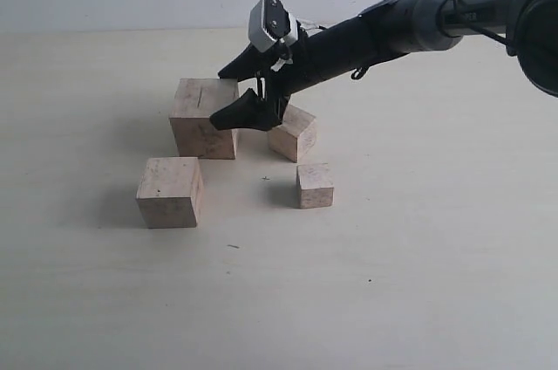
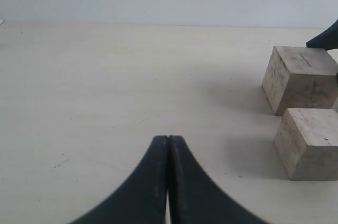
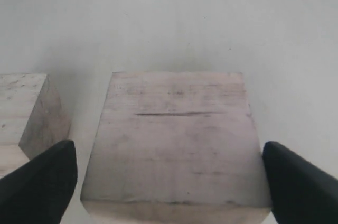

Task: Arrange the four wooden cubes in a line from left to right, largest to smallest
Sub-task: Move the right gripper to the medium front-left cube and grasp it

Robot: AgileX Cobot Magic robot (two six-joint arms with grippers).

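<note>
right claw [image 3: 169,150] spread wide, flanking side edges of largest cube [image 1: 205,126]; left claw [image 2: 168,139] closed, empty, over bare table [image 2: 105,76].

My pale bench [image 1: 418,283] carries four wooden cubes: largest cube [image 1: 202,121] and third cube [image 1: 295,134] farther back, second cube [image 1: 168,192] and smallest cube [image 1: 315,185] nearer.

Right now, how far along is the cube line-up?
Nothing looks done: the cubes sit in a loose cluster, not a row. In hand: the open right gripper straddles the largest cube, ungripped. The left gripper is shut, empty. Left: lining up the largest, the second-largest cube, the third cube and the smallest cube.
</note>
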